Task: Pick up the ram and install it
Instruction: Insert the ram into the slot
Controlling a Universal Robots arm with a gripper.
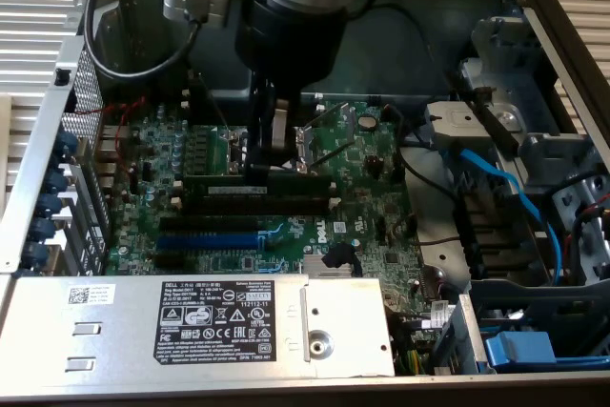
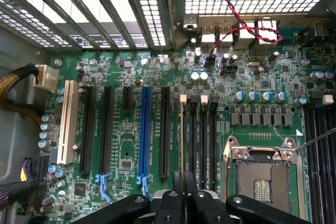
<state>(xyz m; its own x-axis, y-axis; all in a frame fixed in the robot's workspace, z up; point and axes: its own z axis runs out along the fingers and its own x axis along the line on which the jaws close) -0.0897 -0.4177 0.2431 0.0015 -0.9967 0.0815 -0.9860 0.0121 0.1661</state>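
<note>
Gripper (image 2: 184,182) nearest, its 2 black fingers clamped on the ram (image 2: 182,135), ram standing on edge along the 1 of 4 black memory slots (image 2: 203,135) farthest from the CPU socket (image 2: 261,174), green motherboard (image 2: 126,140) beneath

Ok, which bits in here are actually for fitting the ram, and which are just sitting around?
For the job: ram, gripped by the jaws; black memory slots.
Just there: blue slot; white slot; CPU socket; power supply; blue cable.
</note>
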